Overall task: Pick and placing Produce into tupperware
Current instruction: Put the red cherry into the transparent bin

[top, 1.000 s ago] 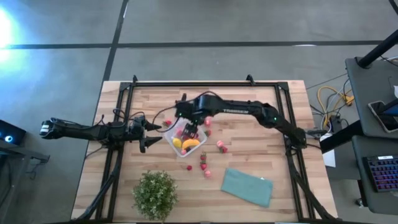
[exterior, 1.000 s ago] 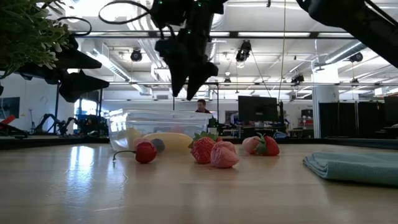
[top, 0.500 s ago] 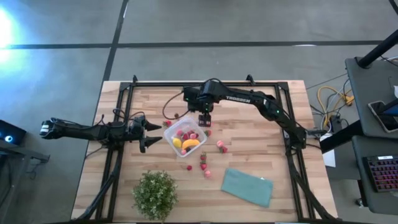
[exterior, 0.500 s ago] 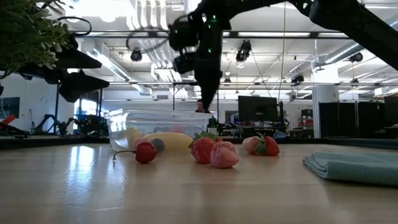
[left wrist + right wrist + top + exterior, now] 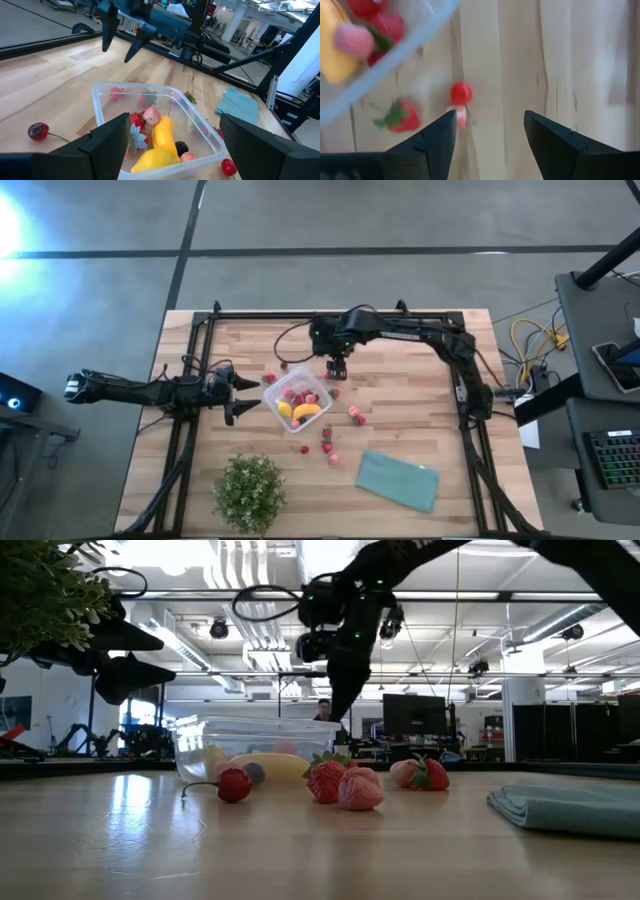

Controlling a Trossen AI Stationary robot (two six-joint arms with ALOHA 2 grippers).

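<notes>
The clear tupperware (image 5: 297, 402) stands mid-table and holds a yellow banana (image 5: 162, 132), a yellow round fruit (image 5: 150, 160) and several red and pink strawberries (image 5: 145, 116). More strawberries (image 5: 355, 415) and a red cherry (image 5: 268, 378) lie loose on the wood around it. My right gripper (image 5: 337, 370) hangs open and empty, pointing down, just beyond the tupperware's far right corner, above a cherry (image 5: 461, 92) and a strawberry (image 5: 400, 117). My left gripper (image 5: 240, 395) is open and empty, raised off the table at the tupperware's left side.
A teal folded cloth (image 5: 398, 480) lies near the front right. A green potted plant (image 5: 248, 492) stands at the front left. Loose strawberries (image 5: 345, 785) and a cherry (image 5: 234, 783) lie in front of the tupperware. A black frame (image 5: 330, 313) runs round the table.
My right gripper has gone from above the tupperware toward the table's far and right edges, and now hangs just outside the tupperware's far right corner. The arm has swung back with it.
</notes>
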